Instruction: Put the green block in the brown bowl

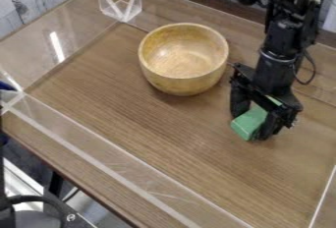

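The green block lies on the wooden table, right of the brown bowl. Only its near end shows; the rest is hidden behind the fingers. My black gripper points straight down and is open, with one finger on each side of the block and its tips low near the tabletop. The jaws are not closed on the block. The bowl is a round, pale wooden one with nothing in it, about a hand's width to the left of the gripper.
Low clear plastic walls run along the table's front and left edges. A clear plastic bracket stands at the back left corner. Bare wood stretches in front of the bowl and the gripper.
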`<state>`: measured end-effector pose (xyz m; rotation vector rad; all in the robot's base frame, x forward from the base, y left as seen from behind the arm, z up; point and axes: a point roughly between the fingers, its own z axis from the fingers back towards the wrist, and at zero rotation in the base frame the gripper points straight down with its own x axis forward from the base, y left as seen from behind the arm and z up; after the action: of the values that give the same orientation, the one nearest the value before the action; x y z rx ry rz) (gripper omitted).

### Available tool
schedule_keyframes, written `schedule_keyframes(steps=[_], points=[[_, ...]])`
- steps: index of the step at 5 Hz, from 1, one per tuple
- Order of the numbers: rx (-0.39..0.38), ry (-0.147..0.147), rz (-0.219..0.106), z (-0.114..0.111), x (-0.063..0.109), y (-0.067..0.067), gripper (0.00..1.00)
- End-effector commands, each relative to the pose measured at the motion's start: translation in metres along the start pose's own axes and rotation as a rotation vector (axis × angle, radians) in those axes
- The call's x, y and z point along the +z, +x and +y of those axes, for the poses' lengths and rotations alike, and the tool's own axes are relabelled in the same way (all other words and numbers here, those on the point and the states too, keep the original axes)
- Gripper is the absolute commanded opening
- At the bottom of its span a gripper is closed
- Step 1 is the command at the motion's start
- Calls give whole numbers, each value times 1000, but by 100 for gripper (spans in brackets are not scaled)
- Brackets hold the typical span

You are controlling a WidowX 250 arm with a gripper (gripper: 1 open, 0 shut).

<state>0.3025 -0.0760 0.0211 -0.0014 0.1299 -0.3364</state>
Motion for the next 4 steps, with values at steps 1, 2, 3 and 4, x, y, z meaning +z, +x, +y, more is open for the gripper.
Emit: schedule_keyframes(steps=[1,2,3,4], points=[[1,6,-59,5,12,10,100],[1,6,-68,6,11,12,100],[2,6,-77,8,11,13,100],[2,7,-87,9,11,15,100]])
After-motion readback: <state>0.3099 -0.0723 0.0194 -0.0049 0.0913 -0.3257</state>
